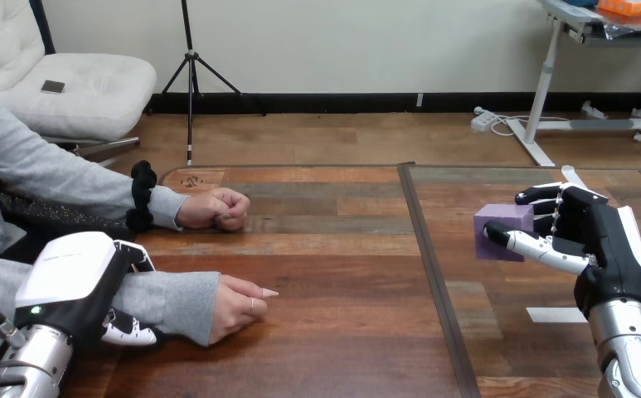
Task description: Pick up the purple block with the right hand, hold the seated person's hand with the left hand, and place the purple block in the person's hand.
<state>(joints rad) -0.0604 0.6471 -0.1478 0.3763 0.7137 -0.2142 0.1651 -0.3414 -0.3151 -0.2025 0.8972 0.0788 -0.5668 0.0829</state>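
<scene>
There, the purple block (503,225) was over the right part of the table (342,348), just past a dark line (434,282) that ran across the wood. The right hand (603,245) had hold of it. Its fingers (536,245) were bent round the block from the near side and the far side, so the block was pinched between them. The block was held up off the wood.

Far off, at the other side of the table, was the left hand (68,274). It lay on top of the person's near forearm (176,303), with its white back up. Its fingers were curled round the grey sleeve, above and below.

The person's near hand (238,307) stuck out just past the left hand. It lay on the table, loosely shut, with one finger pointing at the middle of the table. The person's far hand (217,207) was a fist on the wood, farther back. Both of the person's hands were well apart from the block.
</scene>
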